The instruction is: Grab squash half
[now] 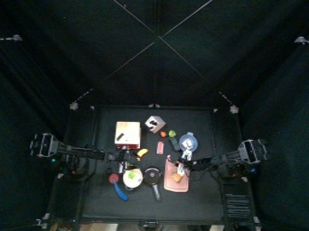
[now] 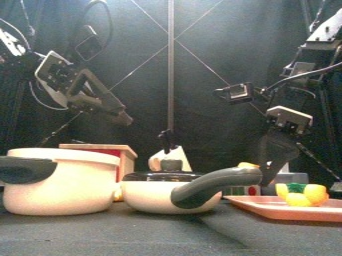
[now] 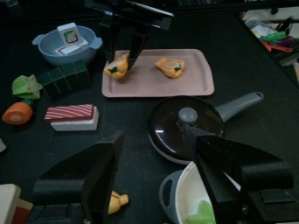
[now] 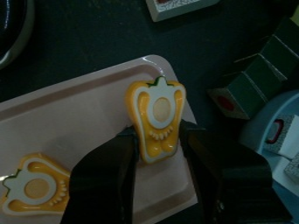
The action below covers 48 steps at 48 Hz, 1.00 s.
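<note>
**R arm straddling squash half just off tray — grip made**

Loc: pink tray (image 3: 193,80) sits front-right of table, w/ one squash half on it and one held just above, cut face up. Target looks to be the squash half (image 4: 158,118) at the tray's left end; second half (image 4: 33,185) lies further right on the same tray, apart from it.

R gripper (image 4: 156,144) is down over the tray, one jaw each side of the squash half's narrow end. Jaws closed on it; wrist view shows them against the flesh on both sides. The piece is held tilted, just lifted off the tray. Seen from the L arm's camera, the right arm's jaws come straight down onto that piece (image 3: 117,66).

L gripper (image 3: 158,175) hangs above the table's left side over the pan (image 3: 184,129), jaws apart, holding nothing. Resting, by the look.

Step, my read: piece gripped, start of lift. Next move calls for keeping the squeeze even on both flanks and lifting straight. Risk: curved, slick sides may let the half pivot or slide in the jaws.
</note>
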Available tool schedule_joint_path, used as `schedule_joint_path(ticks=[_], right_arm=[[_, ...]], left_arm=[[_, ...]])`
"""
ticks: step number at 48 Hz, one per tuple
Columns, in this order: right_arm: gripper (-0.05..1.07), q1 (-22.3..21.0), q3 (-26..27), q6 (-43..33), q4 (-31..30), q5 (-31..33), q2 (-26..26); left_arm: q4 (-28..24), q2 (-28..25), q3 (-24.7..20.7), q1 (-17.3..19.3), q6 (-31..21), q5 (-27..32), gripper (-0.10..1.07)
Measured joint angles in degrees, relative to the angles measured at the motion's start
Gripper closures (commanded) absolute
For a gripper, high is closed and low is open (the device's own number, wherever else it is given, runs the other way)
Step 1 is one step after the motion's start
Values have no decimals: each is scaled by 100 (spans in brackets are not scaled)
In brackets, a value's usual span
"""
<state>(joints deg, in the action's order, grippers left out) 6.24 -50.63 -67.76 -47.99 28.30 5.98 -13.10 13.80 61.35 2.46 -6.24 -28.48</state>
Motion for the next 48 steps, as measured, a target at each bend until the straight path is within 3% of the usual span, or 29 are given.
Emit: schedule_joint_path(ticks=[28, 48], right_arm=[[35, 62, 44, 0, 18, 18, 9], [47, 62, 44, 0, 35, 9, 9]], left_arm=[[18, 0, 26, 0, 0, 9, 6], [18, -9, 35, 0, 0, 9, 6]])
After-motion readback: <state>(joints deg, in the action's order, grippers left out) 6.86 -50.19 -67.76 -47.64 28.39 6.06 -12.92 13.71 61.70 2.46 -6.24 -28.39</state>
